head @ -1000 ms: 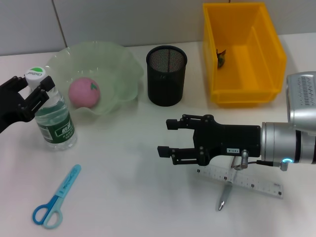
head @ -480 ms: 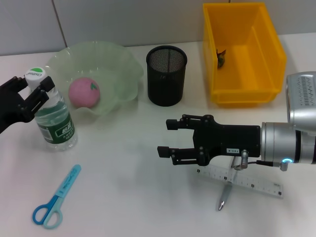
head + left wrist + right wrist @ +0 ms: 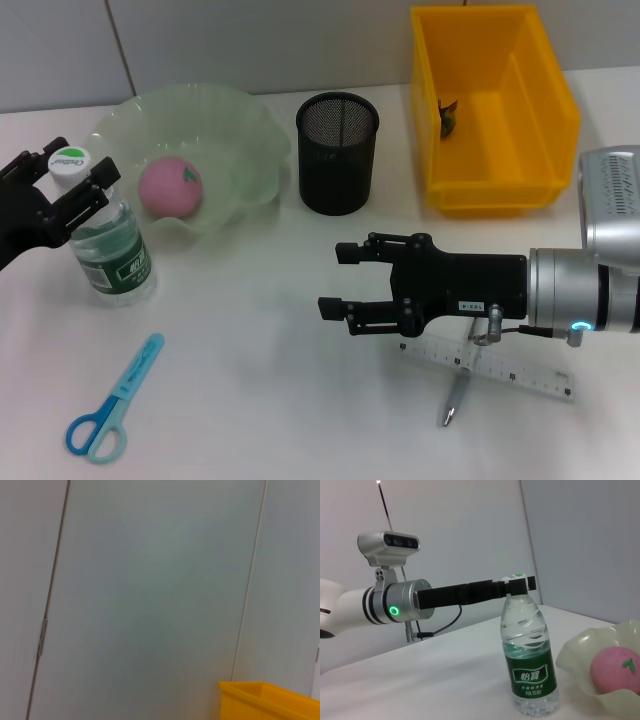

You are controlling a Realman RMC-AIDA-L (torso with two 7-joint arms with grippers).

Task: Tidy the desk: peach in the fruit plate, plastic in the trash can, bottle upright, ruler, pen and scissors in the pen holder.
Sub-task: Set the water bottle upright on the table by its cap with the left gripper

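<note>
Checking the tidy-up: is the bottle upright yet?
Upright: the bottle stands on its base, cap up, with the left gripper at its neck.

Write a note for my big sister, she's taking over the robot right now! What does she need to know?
Left gripper: at the cap of the bottle, which stands upright beside the fruit plate; whether it grips the cap cannot be told.
Right gripper: open, empty, hovering just left of the ruler and pen.
Done: peach in the fruit plate, a small piece in the yellow bin, bottle upright.
Left: the ruler lies across the pen on the desk; the scissors lie at the front left. All three go in the black mesh pen holder.
</note>
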